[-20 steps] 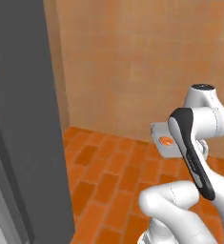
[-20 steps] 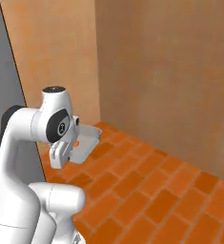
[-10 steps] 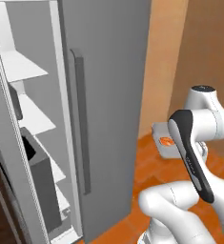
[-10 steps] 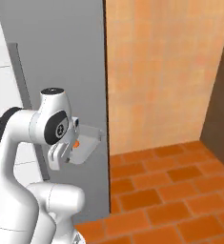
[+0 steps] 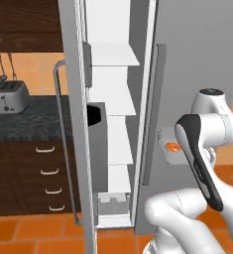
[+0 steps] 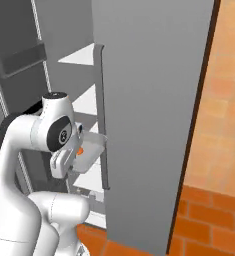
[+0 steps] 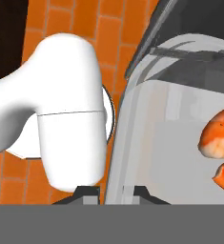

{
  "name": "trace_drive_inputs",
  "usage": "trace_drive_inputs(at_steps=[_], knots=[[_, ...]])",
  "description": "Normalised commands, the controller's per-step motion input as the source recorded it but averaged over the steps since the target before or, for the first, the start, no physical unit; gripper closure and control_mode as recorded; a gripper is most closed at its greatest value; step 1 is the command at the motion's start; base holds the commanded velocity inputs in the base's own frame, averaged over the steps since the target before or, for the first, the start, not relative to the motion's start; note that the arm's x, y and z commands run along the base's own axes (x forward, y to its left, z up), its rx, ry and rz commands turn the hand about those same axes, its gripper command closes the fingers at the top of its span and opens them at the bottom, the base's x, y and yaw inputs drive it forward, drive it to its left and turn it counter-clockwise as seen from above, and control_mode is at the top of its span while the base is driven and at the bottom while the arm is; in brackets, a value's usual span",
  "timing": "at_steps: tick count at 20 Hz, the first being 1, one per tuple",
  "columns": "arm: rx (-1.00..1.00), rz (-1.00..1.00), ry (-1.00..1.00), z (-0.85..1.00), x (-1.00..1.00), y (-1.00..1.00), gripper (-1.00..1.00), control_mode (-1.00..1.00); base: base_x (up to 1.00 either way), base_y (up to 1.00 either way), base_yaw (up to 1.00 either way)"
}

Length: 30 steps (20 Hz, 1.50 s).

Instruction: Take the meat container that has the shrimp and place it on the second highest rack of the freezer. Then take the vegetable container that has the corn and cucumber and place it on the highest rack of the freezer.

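in the left base view the pale translucent meat container [image 5: 168, 149] with the small orange shrimp [image 5: 173, 147] hung beside the tall grey steel freezer [image 5: 187, 74], its flat white shelves [image 5: 113, 55] leftward. in the right base view the container [image 6: 89, 150] neared the door edge. in the hand view the claw [image 7: 111, 191] pinched the tray rim [image 7: 120, 138].

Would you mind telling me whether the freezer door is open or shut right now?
Open. The freezer door stands swung out in the left base view, leaving the white shelves inside exposed.
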Motion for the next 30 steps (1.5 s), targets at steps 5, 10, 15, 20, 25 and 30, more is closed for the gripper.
trace_drive_inputs(at_steps=[5,10,15,20,25,30], knots=[[0.0,0.0,0.0,0.0,0.0,0.0,1.0,1.0,0.33,-0.3,0.71],[0.0,0.0,0.0,0.0,0.0,0.0,1.0,1.0,0.66,-0.15,0.18],[0.0,0.0,0.0,0.0,0.0,0.0,1.0,1.0,0.34,-0.01,0.03],[0.0,0.0,0.0,0.0,0.0,0.0,1.0,1.0,0.05,0.06,0.0],[0.0,0.0,0.0,0.0,0.23,0.04,1.0,-1.0,0.18,0.05,0.0],[0.0,-0.01,-0.08,0.03,0.65,0.02,1.0,-1.0,0.0,0.0,0.0]])
